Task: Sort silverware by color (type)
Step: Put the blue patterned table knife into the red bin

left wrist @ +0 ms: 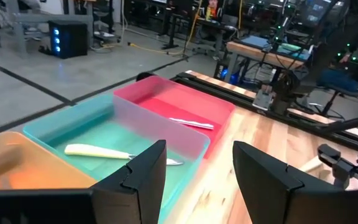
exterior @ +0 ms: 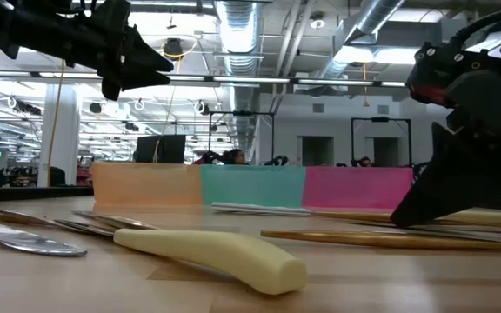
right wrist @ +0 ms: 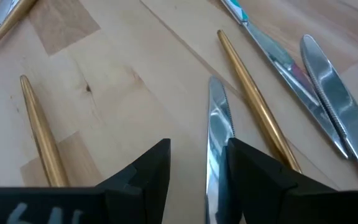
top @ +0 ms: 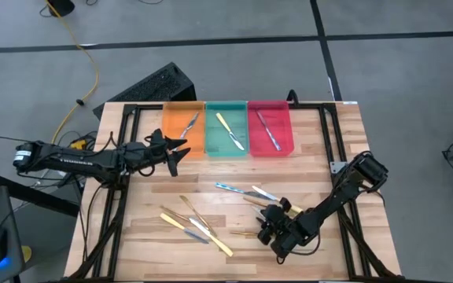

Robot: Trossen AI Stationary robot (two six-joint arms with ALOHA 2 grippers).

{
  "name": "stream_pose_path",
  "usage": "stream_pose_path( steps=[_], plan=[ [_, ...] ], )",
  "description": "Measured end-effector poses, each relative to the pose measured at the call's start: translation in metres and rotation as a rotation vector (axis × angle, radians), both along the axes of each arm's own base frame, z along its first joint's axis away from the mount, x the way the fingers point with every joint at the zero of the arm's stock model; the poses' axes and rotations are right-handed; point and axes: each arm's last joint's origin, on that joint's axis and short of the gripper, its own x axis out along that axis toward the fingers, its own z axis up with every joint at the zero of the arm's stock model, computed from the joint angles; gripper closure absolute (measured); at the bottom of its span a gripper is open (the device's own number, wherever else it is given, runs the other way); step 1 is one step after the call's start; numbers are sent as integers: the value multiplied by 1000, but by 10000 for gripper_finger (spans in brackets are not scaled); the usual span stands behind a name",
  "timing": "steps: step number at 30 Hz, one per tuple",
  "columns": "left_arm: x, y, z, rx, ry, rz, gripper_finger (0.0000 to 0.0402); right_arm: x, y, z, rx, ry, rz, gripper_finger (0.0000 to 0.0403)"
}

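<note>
Loose silverware [top: 199, 220] lies scattered on the near half of the wooden table. My right gripper [right wrist: 197, 152] is open and low over it, slanting down. Its fingers stand on either side of a silver knife's serrated blade [right wrist: 216, 118]; whether they touch it does not show. Gold utensils [right wrist: 253, 106] lie on both sides. My left gripper [top: 178, 151] hovers open and empty, well above the table at the orange tray's [top: 181, 130] near edge. That tray holds a silver piece [top: 191, 122], the green tray [top: 226, 145] a yellow-handled knife [left wrist: 104, 151], the red tray [top: 270, 149] a silver piece [left wrist: 191, 122].
The three trays stand side by side at the table's far edge. A black frame [top: 124, 134] runs along the table's left and right sides. A yellow handle [exterior: 224, 252] lies close to the low camera. Bare wood [top: 329, 165] shows between the right arm and the red tray.
</note>
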Motion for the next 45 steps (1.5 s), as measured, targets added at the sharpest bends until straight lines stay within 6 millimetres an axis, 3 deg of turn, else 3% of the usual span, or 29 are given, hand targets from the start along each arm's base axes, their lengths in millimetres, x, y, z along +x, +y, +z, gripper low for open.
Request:
stream_pose_path(
  steps=[6,13,18,25,32,37,45],
  plan=[
    [-2,10,0,22,16,76,233,1,-5,3,-23,14,8,217],
    [1,48,15,-43,253,261,233,9,-16,3,-39,30,-10,217],
    [18,79,20,-77,432,300,233,15,-26,3,-55,41,-29,217],
    [43,123,-22,-211,670,335,233,16,-28,3,-77,57,-9,217],
    [50,145,-69,-335,830,317,233,16,-28,3,-80,59,-5,217],
    [52,147,-84,-371,877,304,233,17,-28,3,-84,62,1,217],
    [52,149,-88,-376,884,349,253,16,-28,3,-85,63,3,217]
  ],
)
